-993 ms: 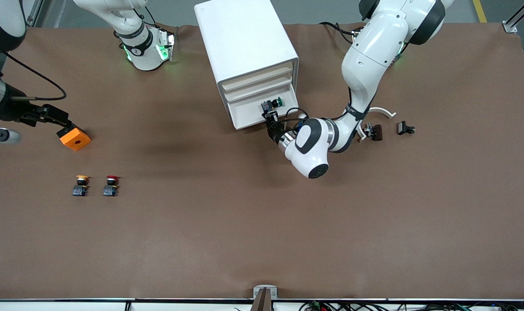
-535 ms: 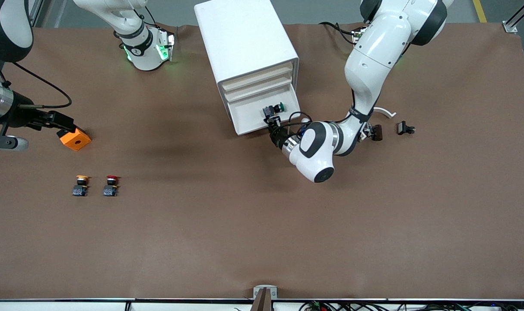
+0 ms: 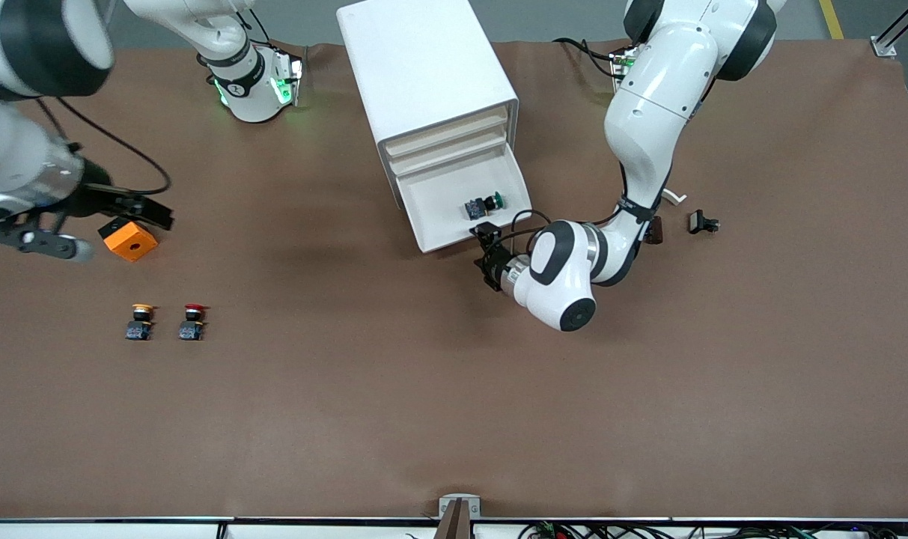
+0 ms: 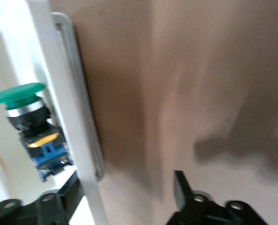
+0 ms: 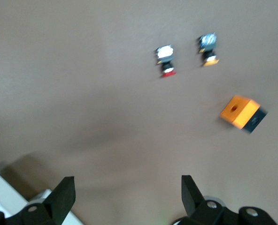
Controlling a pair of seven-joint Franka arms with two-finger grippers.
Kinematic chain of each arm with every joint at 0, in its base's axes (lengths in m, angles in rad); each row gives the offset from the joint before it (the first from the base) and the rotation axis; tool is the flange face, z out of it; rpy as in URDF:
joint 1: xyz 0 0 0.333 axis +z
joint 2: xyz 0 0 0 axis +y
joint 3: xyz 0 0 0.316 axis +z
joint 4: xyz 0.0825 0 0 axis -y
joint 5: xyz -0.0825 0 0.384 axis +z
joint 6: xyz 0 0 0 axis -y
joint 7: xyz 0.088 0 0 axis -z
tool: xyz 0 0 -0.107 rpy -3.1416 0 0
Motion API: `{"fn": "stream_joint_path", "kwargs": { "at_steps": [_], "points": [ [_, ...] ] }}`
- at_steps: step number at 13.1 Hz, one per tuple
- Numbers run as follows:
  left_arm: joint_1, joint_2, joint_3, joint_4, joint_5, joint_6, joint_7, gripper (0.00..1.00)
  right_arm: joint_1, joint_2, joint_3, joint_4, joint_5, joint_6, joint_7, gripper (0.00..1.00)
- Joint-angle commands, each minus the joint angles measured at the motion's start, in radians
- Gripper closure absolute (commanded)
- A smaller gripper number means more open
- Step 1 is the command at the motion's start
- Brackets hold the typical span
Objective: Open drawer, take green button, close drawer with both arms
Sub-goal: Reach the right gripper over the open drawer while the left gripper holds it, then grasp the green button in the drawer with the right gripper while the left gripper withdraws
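While the lowest drawer stands pulled out of the white cabinet, its cream front edge faces the front camera and the green-capped button lies on its side inside it, close to the corner toward the left arm's end of the table (cap pointing to about 2 o'clock in the front view). The left gripper sits just in front of that drawer's front edge, at roughly 5 o'clock from the button, fingers spread apart and grasping nothing; in the left wrist view the drawer's front lip runs between them and the button shows past it, green cap, black body, blue base. The right gripper hangs high toward the right arm's end of the table, well above an orange block, fingers released wide and empty. In the right wrist view the block, a red-capped button and a yellow-capped button lie on bare brown table. In the front view those two buttons stand side by side at about 6 o'clock from the block, nearer the front camera. A small black part rests near the left arm's forearm.
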Motion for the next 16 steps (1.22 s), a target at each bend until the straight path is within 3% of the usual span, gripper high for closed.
{"fn": "stream_joint_path", "kwargs": {
  "at_steps": [1, 5, 9, 13, 16],
  "points": [
    [-0.005, -0.021, 0.068, 0.053, 0.029, 0.001, 0.012, 0.0, 0.136, 0.01, -0.006, 0.014, -0.004, -0.011, 0.267, 0.0],
    [-0.002, -0.072, 0.11, 0.1, 0.142, -0.017, 0.018, 0.0, 0.349, 0.064, -0.006, 0.018, 0.028, 0.041, 0.719, 0.0],
    [0.001, -0.176, 0.102, 0.106, 0.489, -0.028, 0.125, 0.0, 0.558, 0.169, -0.006, 0.021, 0.03, 0.184, 1.112, 0.0],
    [0.052, -0.302, 0.108, 0.083, 0.505, -0.038, 0.558, 0.0, 0.673, 0.28, -0.006, 0.023, 0.045, 0.342, 1.39, 0.0],
    [0.113, -0.368, 0.11, 0.079, 0.506, -0.121, 0.884, 0.0, 0.727, 0.352, -0.006, 0.04, 0.047, 0.422, 1.504, 0.0]
  ]
}}
